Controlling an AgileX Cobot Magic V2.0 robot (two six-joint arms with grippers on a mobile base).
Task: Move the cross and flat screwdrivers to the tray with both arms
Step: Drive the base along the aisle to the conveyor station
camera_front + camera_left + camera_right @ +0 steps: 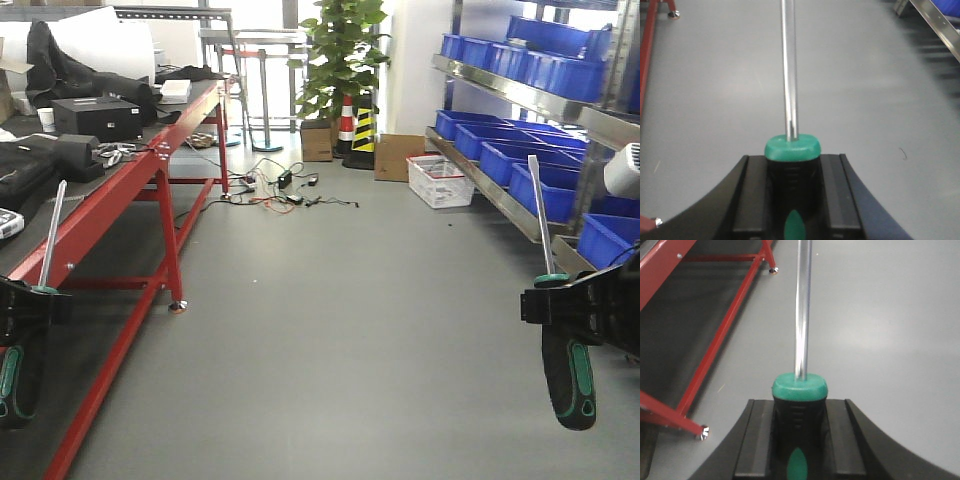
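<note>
Both arms hold a screwdriver upright over the grey floor, silver shaft pointing up and green-and-black handle hanging below. My left gripper [30, 300] at the lower left is shut on one screwdriver [50, 235]. In the left wrist view its green collar [792, 149] sits between the black fingers [754, 190] of the left gripper [792, 167]. My right gripper [560, 297] is shut on the other screwdriver [567, 380]. The right wrist view shows that handle [800, 390] clamped in the right gripper [799, 412]. The tip types cannot be told apart. The tray is out of view.
A long red-framed workbench [150, 170] with black cases runs along the left. Metal shelves with blue bins [520, 160] line the right. A white crate [440, 182], cables [280, 190], striped cones [355, 125] and a plant [340, 50] lie further down the aisle.
</note>
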